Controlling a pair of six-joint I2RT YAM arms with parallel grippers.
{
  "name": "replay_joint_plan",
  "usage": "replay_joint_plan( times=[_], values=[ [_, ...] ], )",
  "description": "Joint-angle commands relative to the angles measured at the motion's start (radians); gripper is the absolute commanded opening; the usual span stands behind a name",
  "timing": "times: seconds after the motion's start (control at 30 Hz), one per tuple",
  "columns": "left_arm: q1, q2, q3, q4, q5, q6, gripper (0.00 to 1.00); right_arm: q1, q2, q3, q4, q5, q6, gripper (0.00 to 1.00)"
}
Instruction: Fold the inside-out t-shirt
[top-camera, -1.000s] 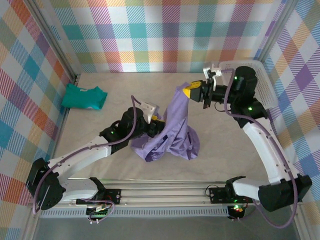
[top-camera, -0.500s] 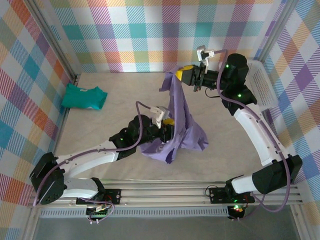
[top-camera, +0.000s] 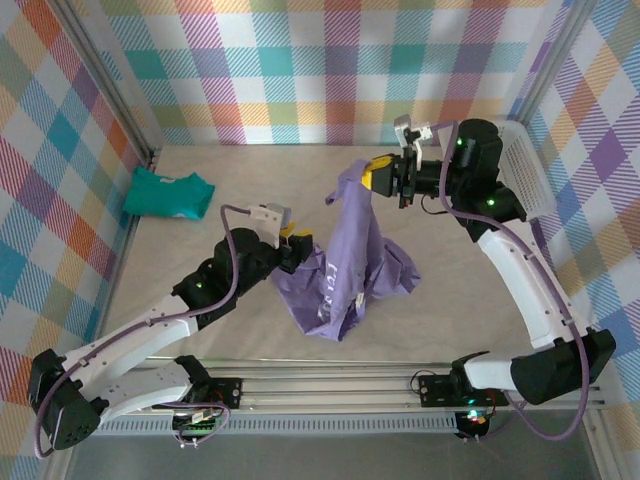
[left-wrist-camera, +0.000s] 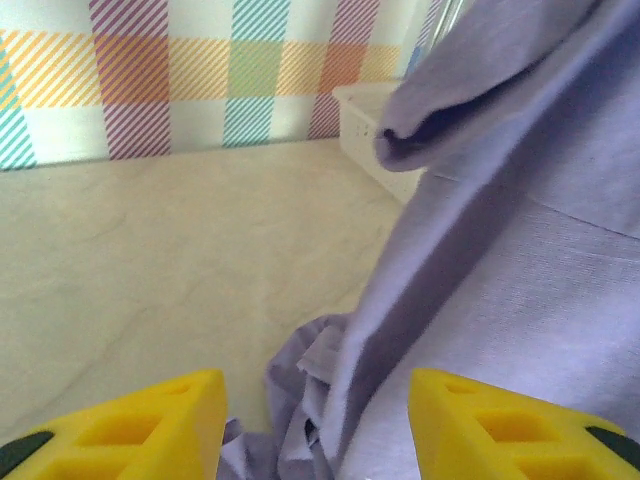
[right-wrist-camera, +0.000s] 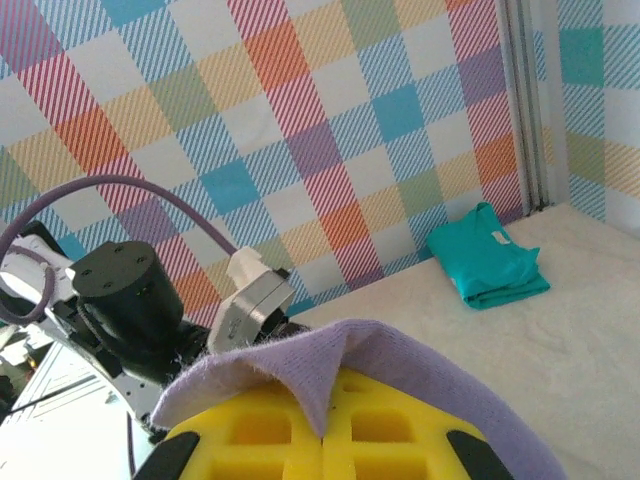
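A teal folded garment (top-camera: 168, 194) lies at the far left of the cream table (top-camera: 450, 310), near the wall. A white basket (top-camera: 535, 180) sits in the far right corner. Bright plaid walls (top-camera: 300, 70) close three sides, and a metal rail (top-camera: 330, 385) runs along the near edge.

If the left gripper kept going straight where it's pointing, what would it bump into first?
Most likely the purple t-shirt. The left gripper is open, and bunched cloth lies right ahead between its fingers. How close it is, I can't tell.
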Motion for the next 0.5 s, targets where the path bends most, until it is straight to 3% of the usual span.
replay_joint_plan(
  times=[0.0, 0.1, 0.23, 0.37, 0.47],
  values=[
    [0.015, 0.028, 0.1, -0.096, 0.005, 0.029, 0.52, -0.008, -0.043, -0.02, -0.056, 0.006, -0.027, 0.0],
    [0.015, 0.034, 0.14, -0.125, 0.103, -0.006, 0.53, -0.007, -0.056, -0.023, -0.099, 0.244, 0.107, 0.0],
    [0.006, 0.023, 0.13, -0.048, 0.254, -0.087, 0.56, 0.031, -0.043, -0.024, -0.19, 0.458, 0.296, 0.0],
    [-0.002, 0.033, 0.171, -0.059, 0.26, -0.138, 0.56, 0.204, -0.056, -0.035, -0.259, 0.689, 0.23, 0.0],
    [-0.001, 0.041, 0.231, -0.085, 0.275, -0.241, 0.57, 0.286, -0.086, -0.105, -0.2, 0.831, 0.217, 0.0]
  ],
)
